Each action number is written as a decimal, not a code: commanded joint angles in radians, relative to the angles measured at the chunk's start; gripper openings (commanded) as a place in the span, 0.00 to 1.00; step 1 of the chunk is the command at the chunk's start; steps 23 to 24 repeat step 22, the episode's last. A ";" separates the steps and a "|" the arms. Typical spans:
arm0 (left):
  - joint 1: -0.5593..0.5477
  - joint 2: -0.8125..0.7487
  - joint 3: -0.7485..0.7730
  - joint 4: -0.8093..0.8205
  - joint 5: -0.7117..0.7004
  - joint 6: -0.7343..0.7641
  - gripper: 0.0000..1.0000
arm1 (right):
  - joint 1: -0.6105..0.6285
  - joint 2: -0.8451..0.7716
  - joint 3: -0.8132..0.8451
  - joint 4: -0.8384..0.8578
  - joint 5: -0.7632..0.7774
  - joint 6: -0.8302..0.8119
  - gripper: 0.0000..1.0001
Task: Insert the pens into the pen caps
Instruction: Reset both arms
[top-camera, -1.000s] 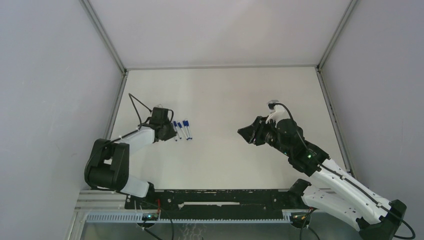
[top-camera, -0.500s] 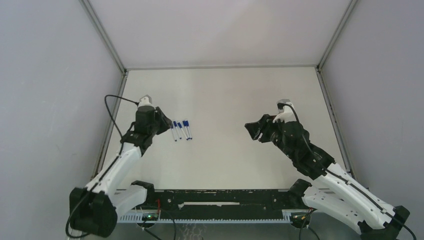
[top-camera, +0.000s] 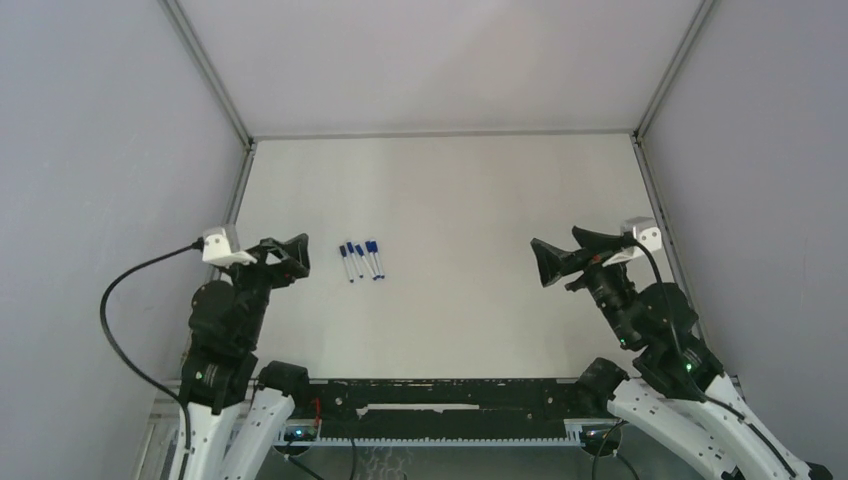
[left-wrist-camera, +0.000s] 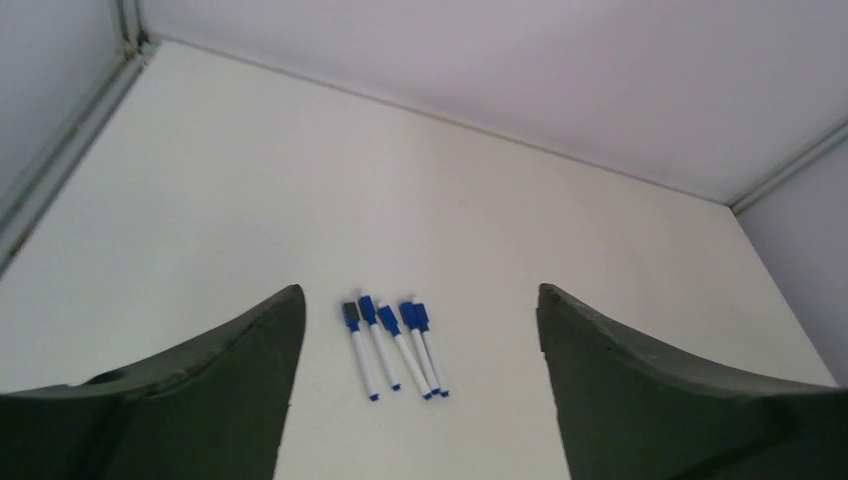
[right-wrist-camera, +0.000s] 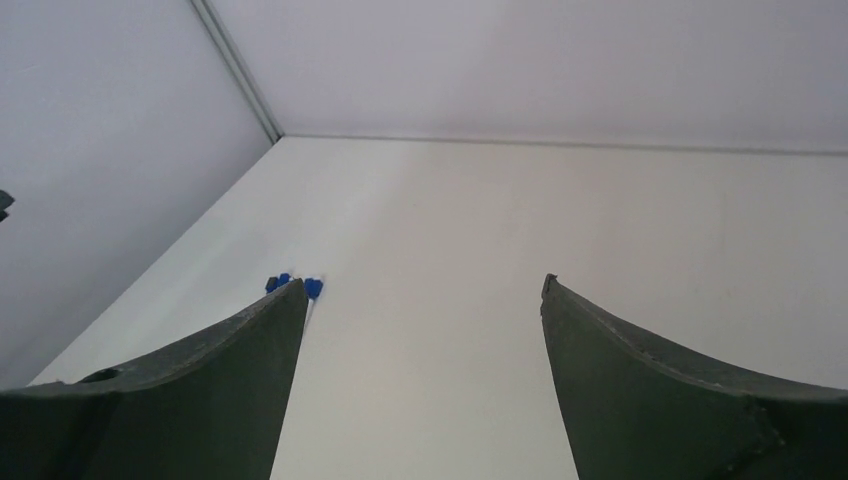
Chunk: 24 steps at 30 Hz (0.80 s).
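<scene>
- Finding all five pens (top-camera: 360, 262) lying flat on the counter (top-camera: 470, 190), close to its left edge and about midway between the near and far edges, clear of both arms.
- Noting the long axes running roughly from near edge to far edge, almost parallel, fanning a little so the near ends drift toward the right edge.
- Seeing the dark blue caps (left-wrist-camera: 351, 317) sitting at the far ends, so pointing cap-first toward the far edge; judging them already seated on the barrels, with no loose cap showing anywhere.
- Spotting a small blue speck at each near end, too small for telling what.
- Holding the left fingers (left-wrist-camera: 235, 360) spread wide and empty, raised over the left edge and aiming at the row, probably for a clear look rather than a grasp.
- Holding the right fingers (right-wrist-camera: 640, 370) spread wide too, gripping nothing, raised toward the right edge and well apart from the pens; likely parked out of the way.
- Judging the task as good as done, pending a check of each cap being pushed fully home.
</scene>
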 joint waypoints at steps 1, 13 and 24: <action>0.004 -0.102 0.022 -0.087 -0.075 0.048 0.92 | -0.001 -0.064 0.005 -0.013 0.015 -0.141 0.95; 0.005 -0.173 -0.040 -0.107 -0.259 0.028 1.00 | -0.001 -0.274 -0.112 0.007 0.022 -0.200 0.99; 0.005 -0.192 -0.048 -0.108 -0.269 0.068 1.00 | 0.000 -0.295 -0.169 0.009 0.053 -0.198 0.99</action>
